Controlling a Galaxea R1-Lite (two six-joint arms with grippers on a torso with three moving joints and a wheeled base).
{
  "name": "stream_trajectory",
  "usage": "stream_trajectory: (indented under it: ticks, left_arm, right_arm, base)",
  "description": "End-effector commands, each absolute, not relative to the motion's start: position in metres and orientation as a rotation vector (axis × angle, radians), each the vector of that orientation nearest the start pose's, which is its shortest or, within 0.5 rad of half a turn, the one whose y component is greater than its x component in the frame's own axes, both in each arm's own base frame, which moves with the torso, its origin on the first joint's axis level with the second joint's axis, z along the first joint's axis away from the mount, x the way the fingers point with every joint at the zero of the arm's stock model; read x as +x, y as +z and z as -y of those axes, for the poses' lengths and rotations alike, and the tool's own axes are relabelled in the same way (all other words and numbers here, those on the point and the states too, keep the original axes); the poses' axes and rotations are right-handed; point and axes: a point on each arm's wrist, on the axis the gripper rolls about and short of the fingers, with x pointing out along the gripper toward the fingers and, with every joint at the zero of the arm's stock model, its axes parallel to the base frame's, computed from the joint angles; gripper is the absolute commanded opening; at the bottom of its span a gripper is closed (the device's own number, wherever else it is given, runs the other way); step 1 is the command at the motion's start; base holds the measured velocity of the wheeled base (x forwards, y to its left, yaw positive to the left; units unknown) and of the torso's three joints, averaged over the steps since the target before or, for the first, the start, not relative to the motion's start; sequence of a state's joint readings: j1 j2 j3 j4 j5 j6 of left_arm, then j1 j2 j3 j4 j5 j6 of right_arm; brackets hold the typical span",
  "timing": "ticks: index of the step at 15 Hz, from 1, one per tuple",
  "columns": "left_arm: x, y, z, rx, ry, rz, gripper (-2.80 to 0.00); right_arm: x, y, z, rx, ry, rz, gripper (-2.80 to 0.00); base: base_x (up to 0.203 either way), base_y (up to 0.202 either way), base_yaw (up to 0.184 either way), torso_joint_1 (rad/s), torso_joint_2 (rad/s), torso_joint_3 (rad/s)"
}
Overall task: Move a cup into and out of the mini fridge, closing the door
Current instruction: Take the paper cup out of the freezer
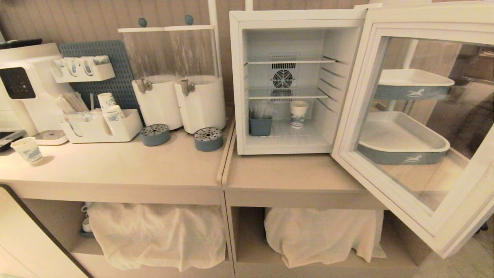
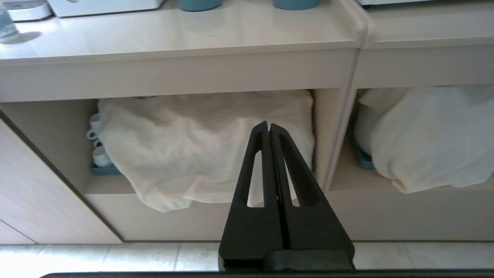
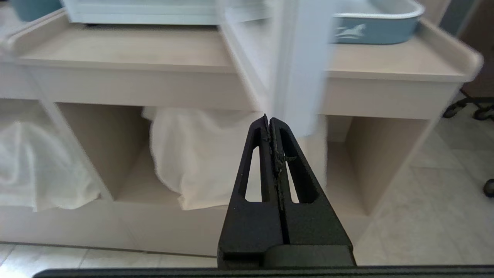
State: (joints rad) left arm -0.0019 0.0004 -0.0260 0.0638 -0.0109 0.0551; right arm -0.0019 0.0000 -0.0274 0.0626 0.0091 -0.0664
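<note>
Claws first: the left claw (image 2: 269, 124) is pinched fully together with nothing in it, hanging low in front of the bench (image 2: 185, 42), pointed at the cloth-covered shelf beneath. The right claw (image 3: 269, 118) is likewise closed tight and empty, low before the bench section that carries the fridge (image 1: 247, 85), with the lower corner of the open door (image 3: 297, 77) just beyond its tips. Neither arm shows in the head view.

Up on the bench, the fridge stands with its door (image 1: 420, 127) swung wide to the robot's right. The cup (image 1: 298, 113) sits upright on the fridge floor, under the lower wire shelf, near a small blue bin (image 1: 260, 125) of clear wrappers but apart from it. Another patterned cup (image 1: 27, 150) stands far off at the left end of the bench.

By my reading, the cup is in, but the door is not yet shut. Taking the cup out and closing up are left.
</note>
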Motion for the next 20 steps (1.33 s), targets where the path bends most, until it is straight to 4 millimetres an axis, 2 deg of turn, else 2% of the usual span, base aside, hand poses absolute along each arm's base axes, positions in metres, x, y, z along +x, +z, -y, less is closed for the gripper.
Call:
stream_trajectory:
  ticks: [1,14,20]
  left_arm:
    - [-0.025,0.076,0.0002,0.055,-0.013,-0.036,-2.8]
    - [-0.025,0.0762,0.0002,0.047,-0.015,-0.035,-2.8]
    - [-0.0251,0.0763,0.0002,0.055,-0.013,-0.036,-2.8]
  right_arm:
    - [-0.025,0.0767,-0.0002,-0.067,0.009,-0.035,-2.8]
    - [-0.025,0.0767,-0.0002,-0.066,0.009,-0.034,-2.8]
    - [-0.0249,0.0764,-0.0002,-0.066,0.009,-0.035,-2.8]
  base:
    - [0.0,0.206,0.004,0.005,0.0,0.004]
    - [0.0,0.186,-0.001,0.002,0.0,0.002]
    - [0.014,0.013,0.003,0.002,0.0,0.0]
